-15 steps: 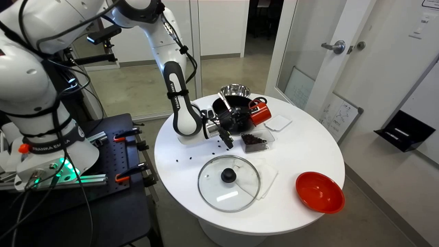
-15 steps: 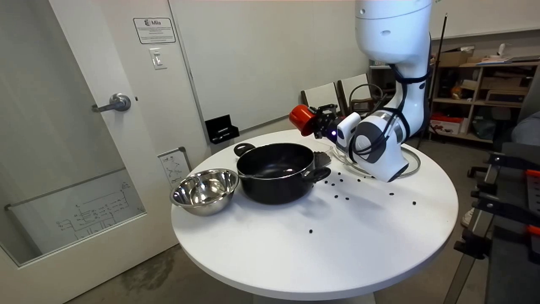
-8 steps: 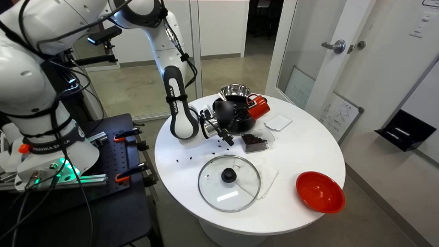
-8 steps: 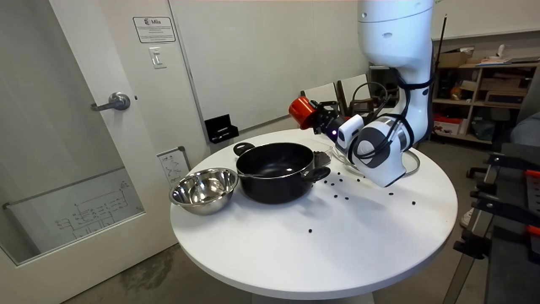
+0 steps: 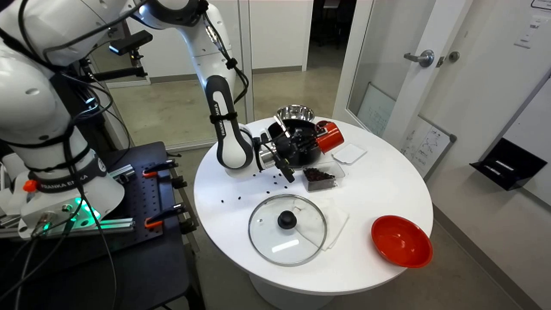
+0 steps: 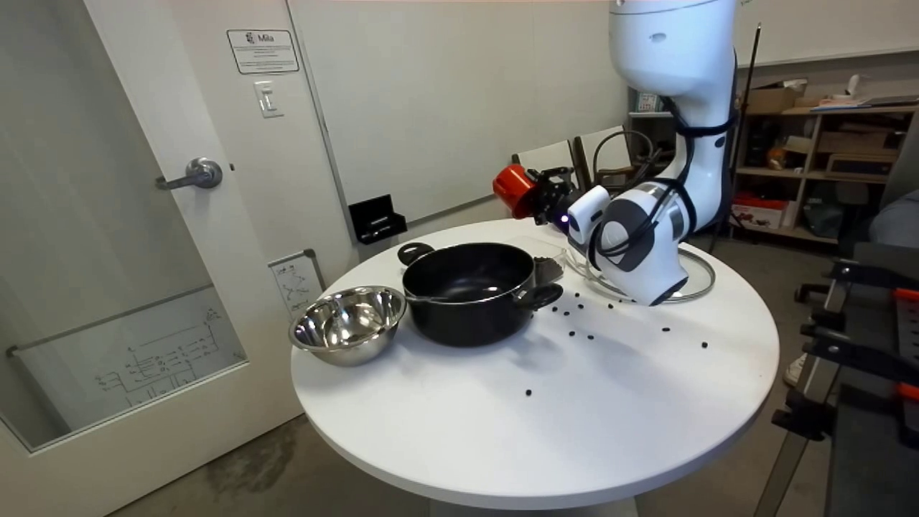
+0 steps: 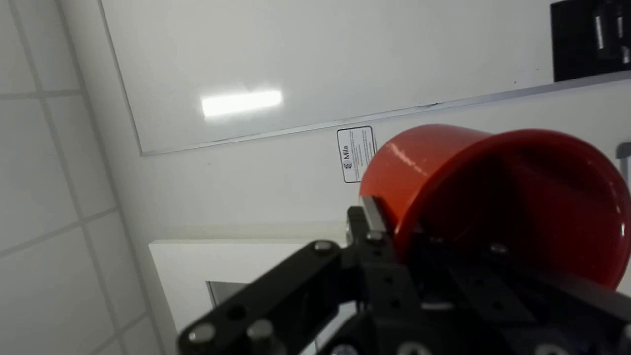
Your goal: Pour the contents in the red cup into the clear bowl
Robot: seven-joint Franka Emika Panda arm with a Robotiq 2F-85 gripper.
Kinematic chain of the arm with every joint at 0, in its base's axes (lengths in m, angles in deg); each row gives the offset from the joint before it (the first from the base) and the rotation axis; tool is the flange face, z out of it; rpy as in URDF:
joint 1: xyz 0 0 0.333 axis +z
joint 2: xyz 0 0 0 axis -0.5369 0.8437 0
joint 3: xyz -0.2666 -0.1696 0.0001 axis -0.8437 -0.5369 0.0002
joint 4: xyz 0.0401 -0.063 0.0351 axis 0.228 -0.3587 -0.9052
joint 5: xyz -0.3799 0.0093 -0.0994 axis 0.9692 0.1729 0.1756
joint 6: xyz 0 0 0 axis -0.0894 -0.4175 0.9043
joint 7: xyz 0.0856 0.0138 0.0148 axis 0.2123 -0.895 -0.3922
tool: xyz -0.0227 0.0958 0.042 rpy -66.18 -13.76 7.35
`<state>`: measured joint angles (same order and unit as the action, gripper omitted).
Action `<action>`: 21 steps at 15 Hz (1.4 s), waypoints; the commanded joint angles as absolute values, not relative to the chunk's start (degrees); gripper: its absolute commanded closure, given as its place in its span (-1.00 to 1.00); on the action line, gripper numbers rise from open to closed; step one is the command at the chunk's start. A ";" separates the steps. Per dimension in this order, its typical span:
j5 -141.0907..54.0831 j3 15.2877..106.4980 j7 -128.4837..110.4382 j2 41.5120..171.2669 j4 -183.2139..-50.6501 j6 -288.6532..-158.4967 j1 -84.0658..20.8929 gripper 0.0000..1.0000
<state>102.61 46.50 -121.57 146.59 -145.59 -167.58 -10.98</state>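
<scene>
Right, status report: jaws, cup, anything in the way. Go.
Jaws shut on red cup. Cup aloft, tilted; inside too dark to read. Black pot beside clear container, might crowd the pour.

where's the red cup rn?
The red cup is in the gripper, tilted, off the table; in an exterior view it shows at the right edge of the black pot.

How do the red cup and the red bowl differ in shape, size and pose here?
Shape and size: the red cup is a small cylinder, while the red bowl is wide and shallow. Support: the gripper holds the cup off the table by its wall; the bowl rests on it. Pose: the cup is tilted; the bowl opens upward. Both are glossy red.
</scene>
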 commanded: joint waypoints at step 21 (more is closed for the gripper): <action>102.48 -15.21 -124.74 111.75 -149.37 -262.32 36.04 0.96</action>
<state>102.48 -7.58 -130.47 115.13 -151.43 -251.10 37.07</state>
